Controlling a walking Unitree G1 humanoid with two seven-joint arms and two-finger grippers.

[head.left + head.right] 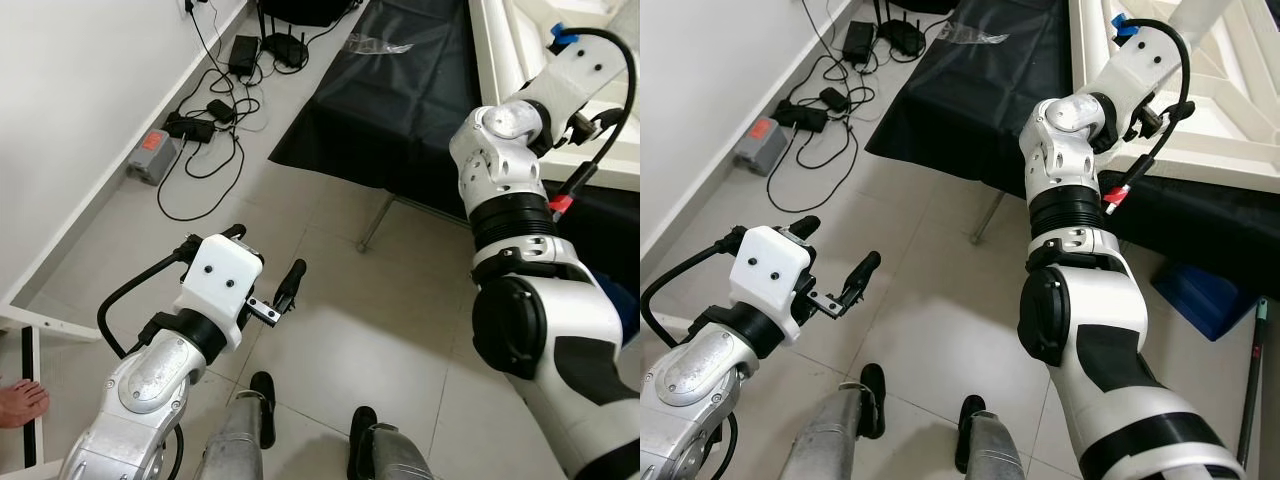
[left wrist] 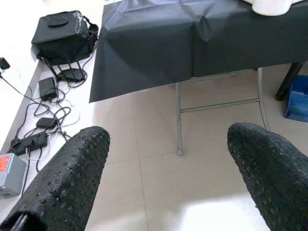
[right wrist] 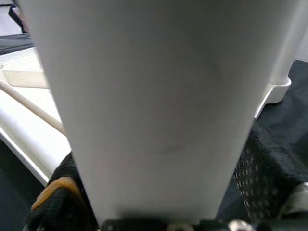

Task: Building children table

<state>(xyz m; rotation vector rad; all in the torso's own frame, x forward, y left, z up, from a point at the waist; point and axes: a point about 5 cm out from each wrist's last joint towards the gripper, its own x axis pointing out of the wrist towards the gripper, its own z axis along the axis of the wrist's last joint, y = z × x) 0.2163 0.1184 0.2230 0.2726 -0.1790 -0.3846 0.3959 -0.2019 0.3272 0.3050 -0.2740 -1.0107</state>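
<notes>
Right gripper (image 3: 159, 211), reaching toward 1 o'clock over the black-draped counter (image 1: 970, 90), has its fingers (image 3: 269, 168) clamped on a smooth white cylindrical table leg (image 3: 154, 96). The white ribbed children's tabletop (image 1: 1230, 110) lies flat on the counter at 1 o'clock. Left gripper (image 1: 265, 275) hangs over the tiled floor (image 1: 330, 330) at 8 o'clock, fingers spread wide, empty. Likely step: seating the leg. Advice: keep it square to its socket, press steadily, brace the tabletop.
</notes>
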